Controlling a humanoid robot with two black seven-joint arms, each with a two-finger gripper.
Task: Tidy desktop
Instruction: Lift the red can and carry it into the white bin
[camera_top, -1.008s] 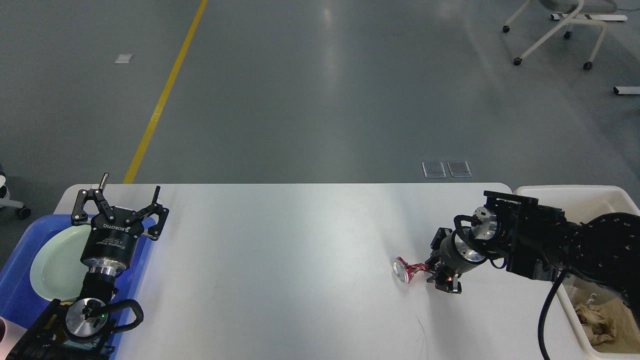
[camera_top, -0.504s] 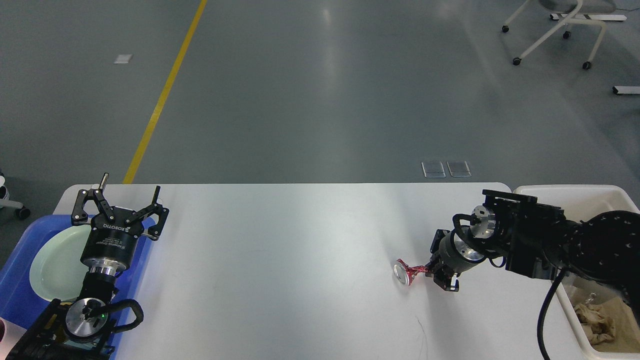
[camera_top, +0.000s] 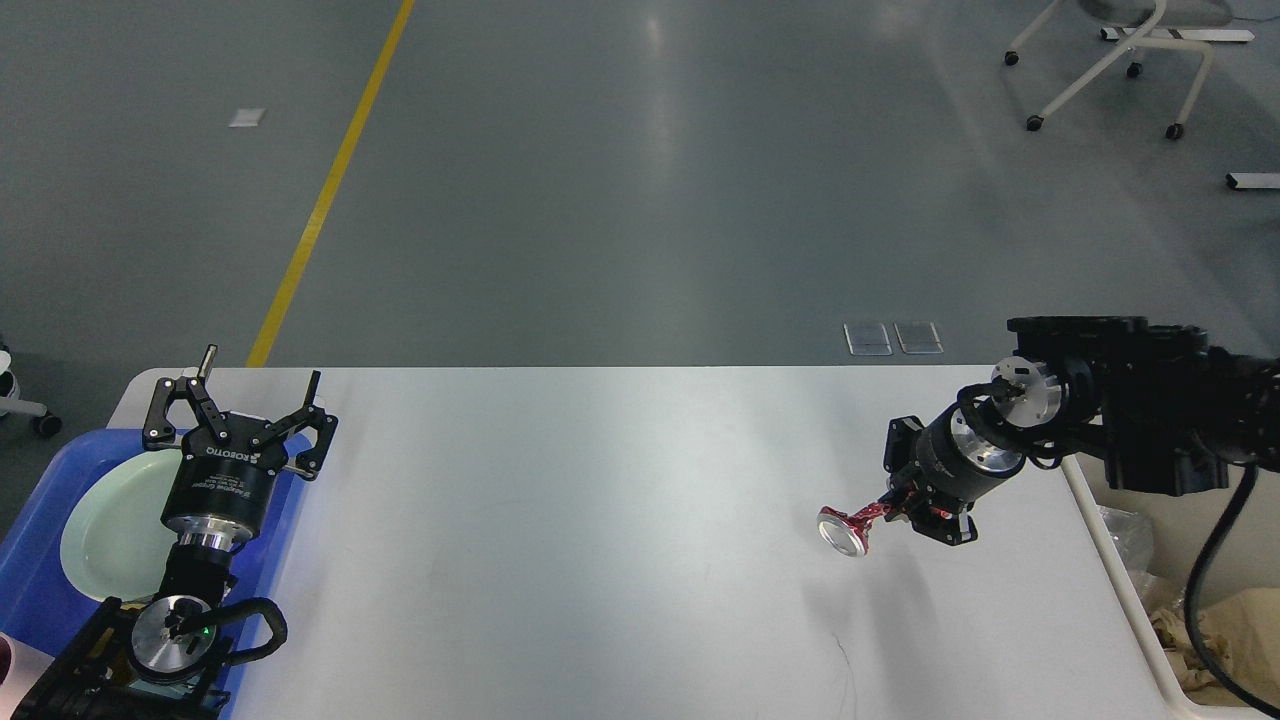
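Note:
The white desktop (camera_top: 600, 520) fills the lower half of the head view. My right gripper (camera_top: 900, 512) is shut on a crushed red can (camera_top: 850, 528) with a silver end, and holds it a little above the desktop at the right, its shadow below it. My left gripper (camera_top: 240, 400) is open and empty, pointing level over the far edge of a blue tray (camera_top: 40, 540) at the left.
A pale green plate (camera_top: 115, 525) lies in the blue tray. A cream bin (camera_top: 1150, 610) with crumpled paper (camera_top: 1235, 630) stands off the desktop's right edge, partly behind my right arm. A thin dark mark (camera_top: 845, 665) lies near the front edge.
My right gripper has lifted the crushed can off the desktop and moved it up and to the right, toward the bin. The left arm has not moved.

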